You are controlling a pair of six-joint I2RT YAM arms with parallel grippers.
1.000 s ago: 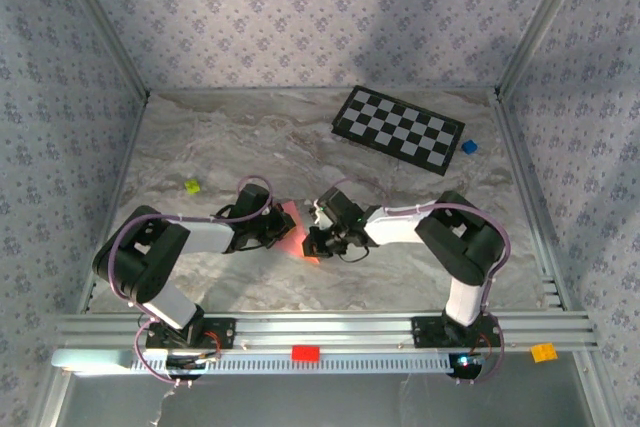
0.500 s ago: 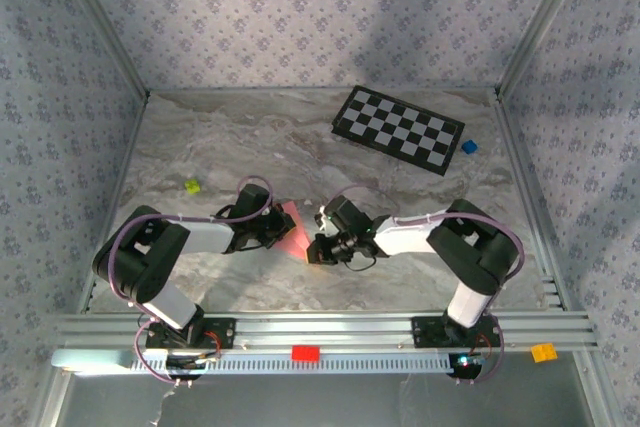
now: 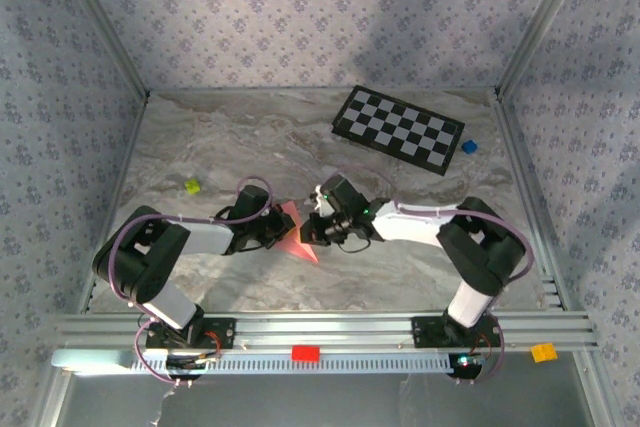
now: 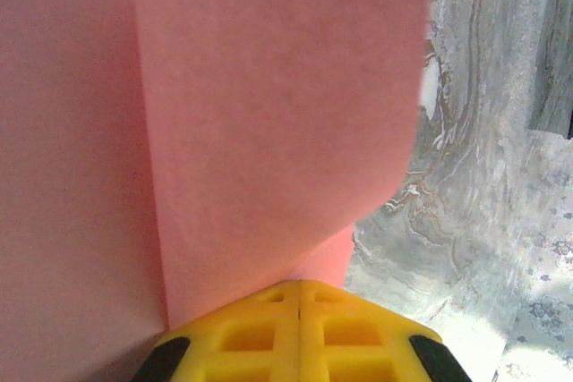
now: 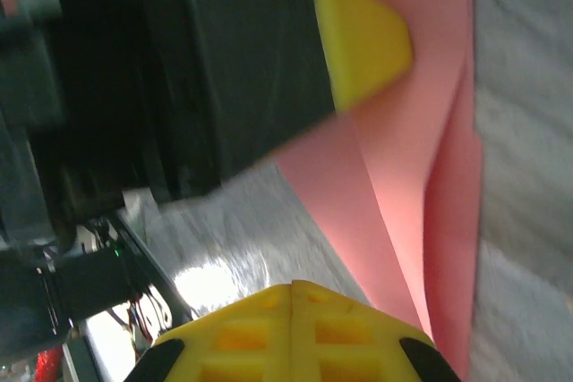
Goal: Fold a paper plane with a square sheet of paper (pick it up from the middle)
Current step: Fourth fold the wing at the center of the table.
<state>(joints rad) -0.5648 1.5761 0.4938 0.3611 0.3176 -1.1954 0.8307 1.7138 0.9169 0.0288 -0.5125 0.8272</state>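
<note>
The square sheet of paper (image 3: 300,246), pink-red and partly folded, lies on the marble table between my two grippers, a pointed corner toward the near edge. My left gripper (image 3: 283,234) is shut, its yellow tip pressed against the paper. In the left wrist view the paper (image 4: 269,114) shows a straight crease and a curled flap beyond my shut left gripper (image 4: 298,285). My right gripper (image 3: 309,232) is shut at the paper's right side. The right wrist view shows that shut gripper (image 5: 291,286) over the table beside the folded paper (image 5: 403,176), with the left gripper's yellow tip (image 5: 361,38) on the sheet.
A black-and-white checkered board (image 3: 398,130) lies at the back right with a small blue block (image 3: 468,147) beside it. A yellow-green block (image 3: 192,186) sits at the left. A red block (image 3: 305,353) and an orange block (image 3: 543,352) rest by the front rail.
My right gripper has moved away from the near edge along the paper's right side, its elbow swinging right. The paper's pointed near corner is now uncovered. The left arm has stayed put.
</note>
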